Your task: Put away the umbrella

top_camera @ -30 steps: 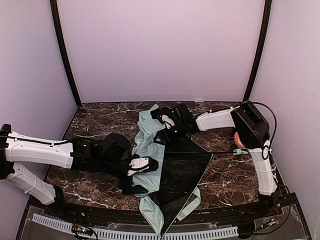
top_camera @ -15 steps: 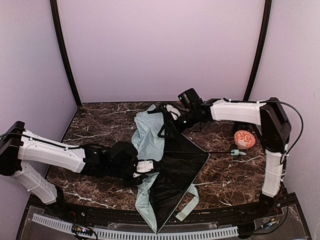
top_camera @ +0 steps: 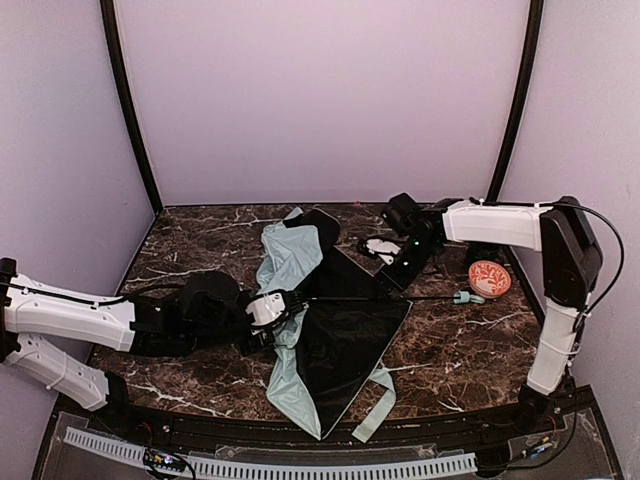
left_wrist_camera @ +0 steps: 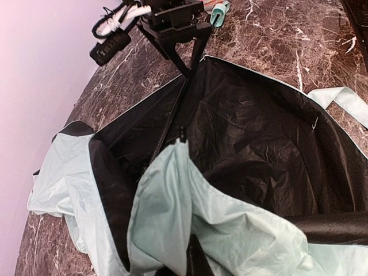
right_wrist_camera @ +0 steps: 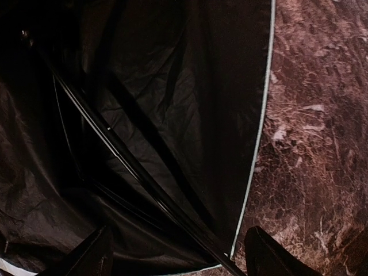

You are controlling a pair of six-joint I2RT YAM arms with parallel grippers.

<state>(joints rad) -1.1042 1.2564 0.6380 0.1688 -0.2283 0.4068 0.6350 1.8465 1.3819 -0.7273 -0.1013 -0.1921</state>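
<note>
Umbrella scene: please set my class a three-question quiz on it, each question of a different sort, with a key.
1. True or false: the umbrella lies fully folded shut on the table.
2. Which part of the umbrella lies nearest the orange-and-white round object? A its handle; B its mint fabric; C its black lining.
3. Fill the gap: in the right wrist view, the right gripper has its jaws ____, with the thin black shaft running between them.

Key: 1 false, it lies spread with the black lining up; 2 A; 3 open.
</note>
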